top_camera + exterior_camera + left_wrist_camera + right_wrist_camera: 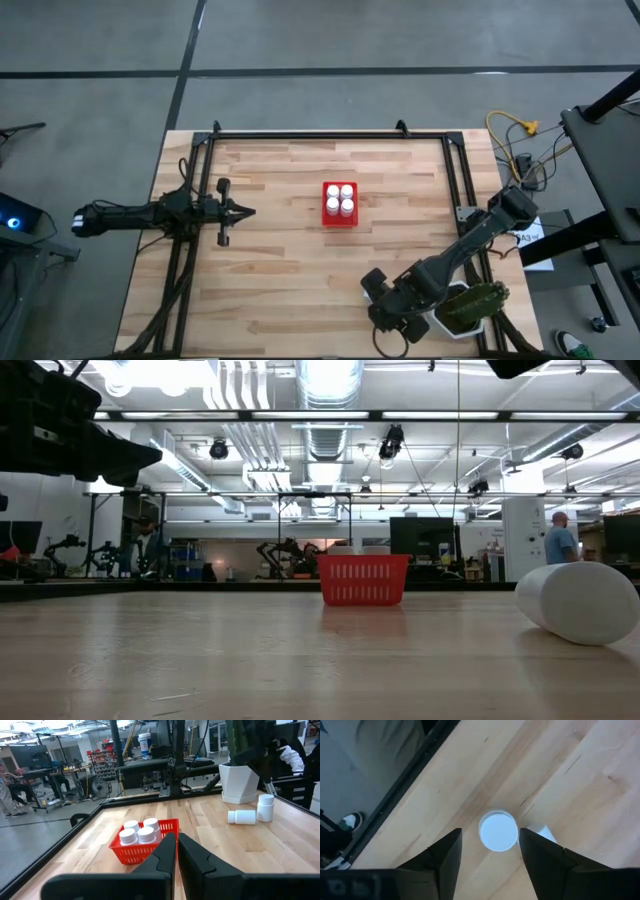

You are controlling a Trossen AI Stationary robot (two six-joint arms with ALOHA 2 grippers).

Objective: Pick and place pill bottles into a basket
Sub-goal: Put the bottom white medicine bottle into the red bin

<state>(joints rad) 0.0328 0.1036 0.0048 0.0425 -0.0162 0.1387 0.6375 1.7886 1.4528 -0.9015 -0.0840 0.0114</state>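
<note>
The red basket stands at the table's middle with several white pill bottles upright in it; it also shows in the low view and the left wrist view. Near the table's near right, one bottle stands upright and another lies on its side. My right gripper is open and points down over the upright bottle's cap, one finger on each side, apart from it. In the high view my right gripper hides both bottles. My left gripper is shut and empty, left of the basket.
A white pot with a green plant stands at the table's near right corner, close behind my right arm; it also shows in the left wrist view. A black frame runs along the table's edges. A person stands far off in the room.
</note>
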